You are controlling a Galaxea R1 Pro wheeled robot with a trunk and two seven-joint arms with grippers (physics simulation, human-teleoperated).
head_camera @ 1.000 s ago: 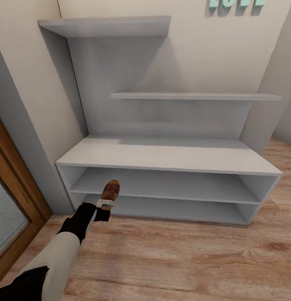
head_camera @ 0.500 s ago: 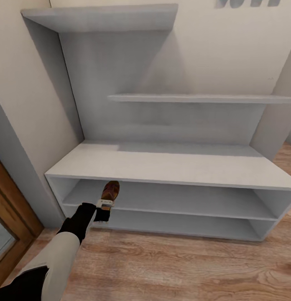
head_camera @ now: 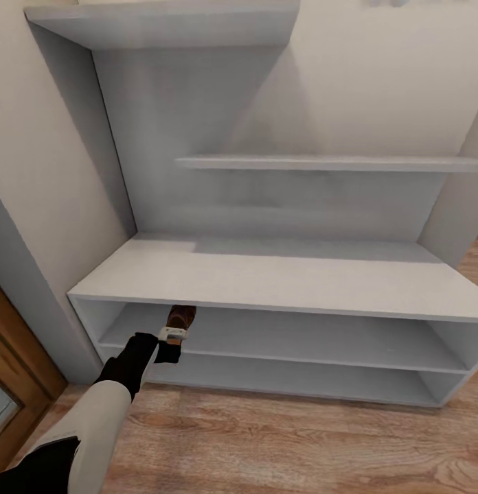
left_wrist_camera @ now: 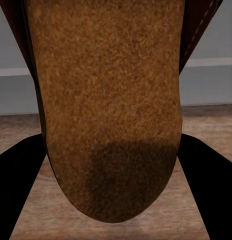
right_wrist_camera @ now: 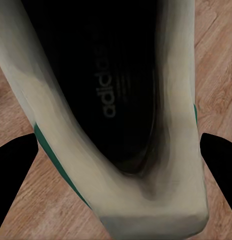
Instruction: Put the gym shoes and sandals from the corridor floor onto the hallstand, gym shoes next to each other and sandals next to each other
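Head view: a sandal is held clamped in the left gripper, toe-first at the hallstand's upper slot for shelving, while in the right wrist view a gym shoe is gripped by the right gripper above the corridor floor.

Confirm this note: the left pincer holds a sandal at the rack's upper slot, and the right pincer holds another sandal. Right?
Not quite. The right pincer holds a gym shoe, white with green trim, as the right wrist view shows. The rest stands: the left pincer holds a sandal at the upper slot of the hallstand.
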